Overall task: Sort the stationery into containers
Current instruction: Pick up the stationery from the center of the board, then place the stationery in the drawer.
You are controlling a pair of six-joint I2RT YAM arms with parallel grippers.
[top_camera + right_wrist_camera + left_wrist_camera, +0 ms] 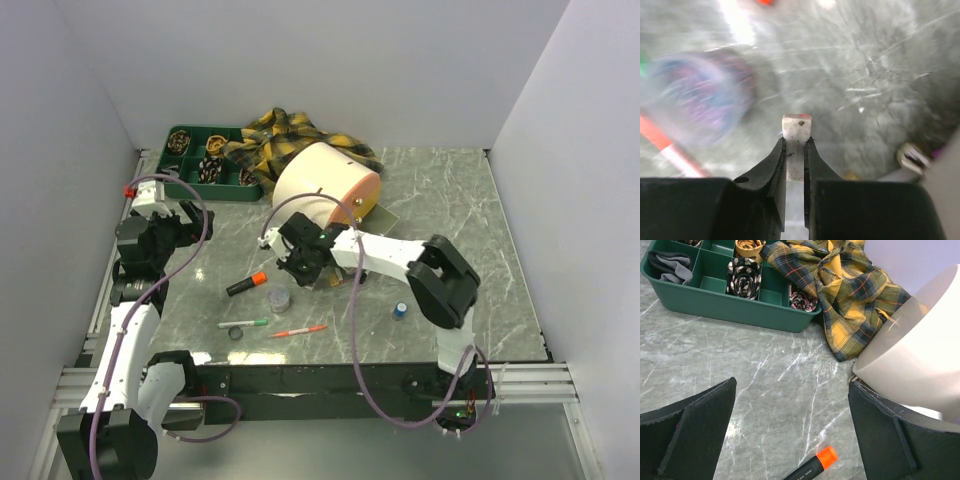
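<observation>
My right gripper [795, 142] is shut on a small white eraser [797, 127], whose end sticks out past the fingertips just above the marble. In the top view the right gripper [300, 262] sits in front of the cream drum [325, 180], which lies on its side. A black highlighter with an orange cap [246, 284] [812, 467], a clear round tub [280, 298] [700, 95], a green pen [245, 324] and a red pen [300, 330] lie near it. My left gripper [792, 435] hangs open over bare marble near the green divided tray [185, 188] [715, 300].
A yellow-and-black plaid cloth [290, 135] [845, 295] lies between the tray and the drum. A small blue item [400, 310] stands to the left of my right arm's base. A small dark ring [236, 333] lies by the green pen. White walls close off the table's sides and back.
</observation>
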